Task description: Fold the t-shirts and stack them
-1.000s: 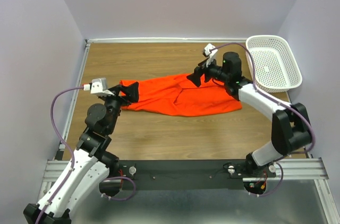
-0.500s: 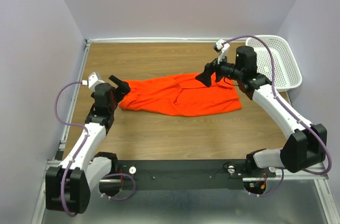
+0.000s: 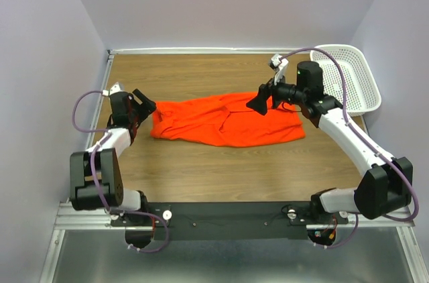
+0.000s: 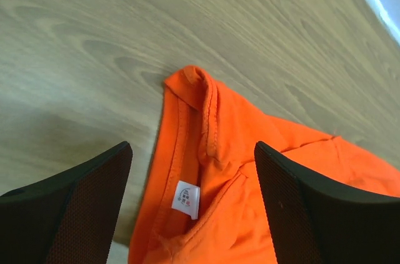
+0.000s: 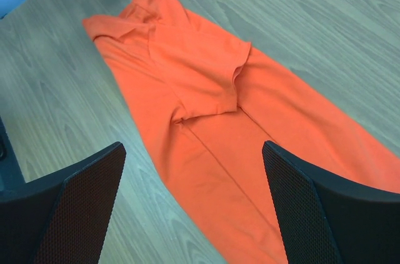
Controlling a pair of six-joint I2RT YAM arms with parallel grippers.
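Running along the bottom of the overhead frame, a black rail [image 3: 228, 219] carries both arm bases. Beyond it lies the bare wood of the worktop [image 3: 201, 169]. Across the middle of the frame a single orange-red t-shirt [image 3: 224, 122] is stretched out as a long, rumpled band, flat on the wood, one sleeve folded over its body. The left hand [image 3: 146, 104] sits at the shirt's left end with its fingers spread wide, gripping nothing. Its own camera shows the collar and the small white label [image 4: 186, 199] between them. The right hand [image 3: 258, 103] hangs over the shirt's upper edge right of centre, also spread wide and holding nothing, with the cloth lying below it. Farthest back, in the upper right corner, a white lattice basket [image 3: 345, 78] stands apart from the shirt.
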